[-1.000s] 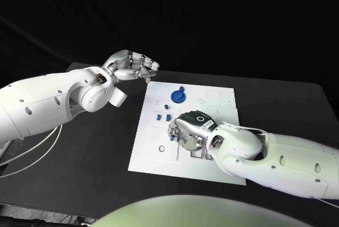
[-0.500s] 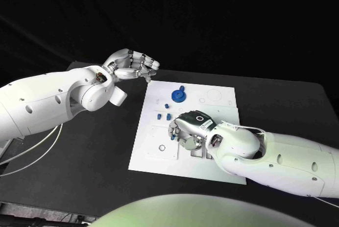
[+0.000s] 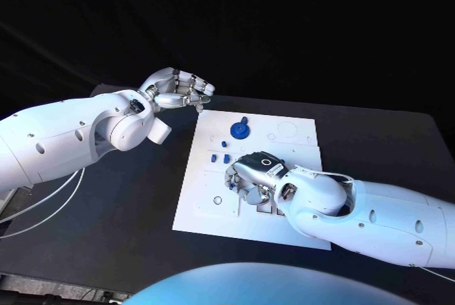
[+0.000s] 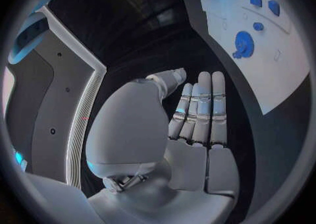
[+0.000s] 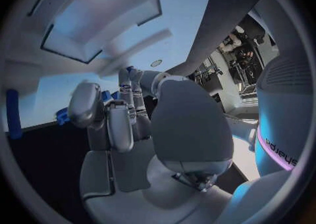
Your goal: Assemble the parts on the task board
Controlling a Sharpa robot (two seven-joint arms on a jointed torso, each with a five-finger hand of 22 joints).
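The white task board (image 3: 289,135) lies in the middle of the black table. A round blue part (image 3: 240,129) stands near its far edge, with small blue parts (image 3: 220,158) in a row closer in. My right hand (image 3: 254,180) is above the board's middle with its fingers curled, and a small blue part (image 3: 231,179) shows at its fingertips (image 5: 134,72). My left hand (image 3: 178,88) hovers off the board's far left corner, fingers curled in, holding nothing. In the left wrist view that hand (image 4: 196,112) has the round blue part (image 4: 244,44) ahead of it.
Bare black table (image 3: 123,206) runs along the board's left side and beyond its right edge (image 3: 379,140). Empty cut-outs and holes (image 3: 287,129) mark the board's far right part. My right forearm (image 3: 379,216) crosses the board's right edge.
My right hand has crept slightly toward the board's near left, still above the board. The left hand has hardly moved.
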